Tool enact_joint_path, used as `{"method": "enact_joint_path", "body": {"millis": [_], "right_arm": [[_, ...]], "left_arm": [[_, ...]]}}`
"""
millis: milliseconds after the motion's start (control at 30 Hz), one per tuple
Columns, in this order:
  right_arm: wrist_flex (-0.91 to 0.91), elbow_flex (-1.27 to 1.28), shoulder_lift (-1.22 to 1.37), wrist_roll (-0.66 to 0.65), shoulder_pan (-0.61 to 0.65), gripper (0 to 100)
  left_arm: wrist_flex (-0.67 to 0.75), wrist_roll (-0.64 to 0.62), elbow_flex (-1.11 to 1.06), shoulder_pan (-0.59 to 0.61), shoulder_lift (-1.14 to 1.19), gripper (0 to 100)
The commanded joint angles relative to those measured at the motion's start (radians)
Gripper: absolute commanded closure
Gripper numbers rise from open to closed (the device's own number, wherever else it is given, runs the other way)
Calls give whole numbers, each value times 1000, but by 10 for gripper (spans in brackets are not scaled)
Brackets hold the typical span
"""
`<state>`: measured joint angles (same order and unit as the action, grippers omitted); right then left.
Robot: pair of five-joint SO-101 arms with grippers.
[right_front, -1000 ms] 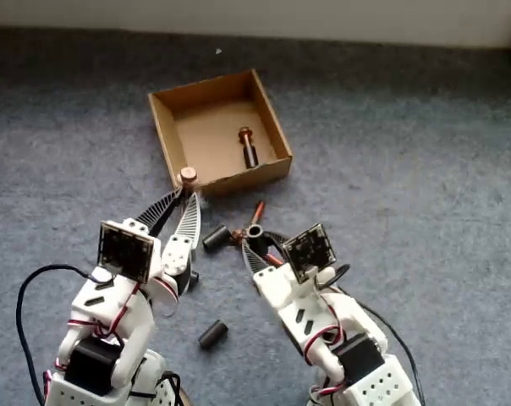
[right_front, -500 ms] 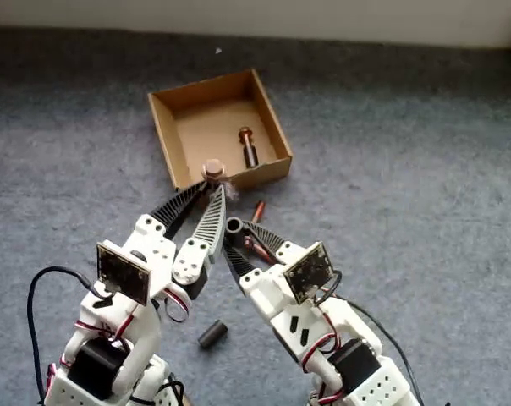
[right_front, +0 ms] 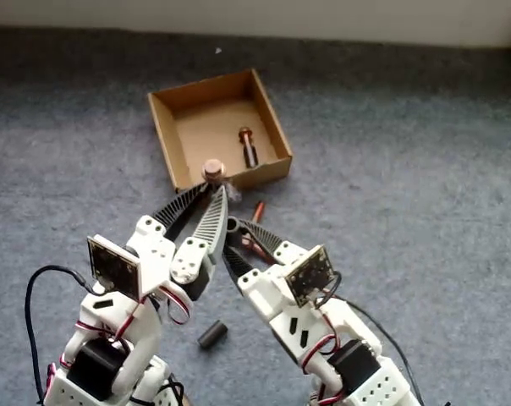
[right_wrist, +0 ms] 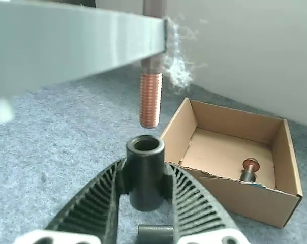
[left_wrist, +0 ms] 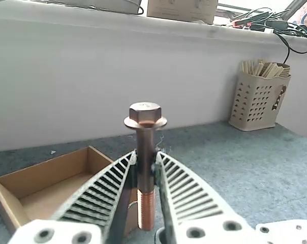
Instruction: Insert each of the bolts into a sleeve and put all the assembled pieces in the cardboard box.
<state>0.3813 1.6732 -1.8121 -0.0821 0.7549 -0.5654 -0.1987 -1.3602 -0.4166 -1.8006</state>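
My left gripper (right_front: pixel 211 188) (left_wrist: pixel 144 168) is shut on a copper bolt (left_wrist: pixel 145 152) held upright, head up, its hex head (right_front: pixel 211 170) seen from above. My right gripper (right_front: pixel 233 230) (right_wrist: pixel 145 180) is shut on a black sleeve (right_wrist: pixel 144 170) (right_front: pixel 233 224), bore facing up. The bolt's threaded tip (right_wrist: pixel 151 99) hangs just above the sleeve's mouth, slightly off to one side. An assembled bolt and sleeve (right_front: pixel 248 147) (right_wrist: pixel 247 170) lies in the cardboard box (right_front: pixel 164 127) (right_wrist: pixel 235 195). Another copper bolt (right_front: pixel 257 211) lies on the carpet by the box. A loose black sleeve (right_front: pixel 211 334) lies between the arm bases.
Grey carpet surrounds everything, with open floor to the right and left of the box. A pale wall (left_wrist: pixel 92 76) runs along the far side. A beige slotted holder (left_wrist: pixel 257 99) full of sticks stands at the wall.
Both grippers came together in front of the box: the left carried the bolt rightward, the right brought the sleeve leftward toward it. Over the last half second they barely shifted.
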Motion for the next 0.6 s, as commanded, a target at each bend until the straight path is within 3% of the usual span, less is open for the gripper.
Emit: {"method": "enact_joint_path", "body": {"millis": [0, 200, 567], "right_arm": [[-27, 160, -21, -3, 12, 993], [-27, 160, -21, -3, 12, 993], [-27, 159, -22, -3, 4, 993]], "left_arm": [[23, -9, 18, -39, -7, 994], [-6, -8, 18, -105, -7, 994], [-69, -5, 10, -99, -7, 994]]}}
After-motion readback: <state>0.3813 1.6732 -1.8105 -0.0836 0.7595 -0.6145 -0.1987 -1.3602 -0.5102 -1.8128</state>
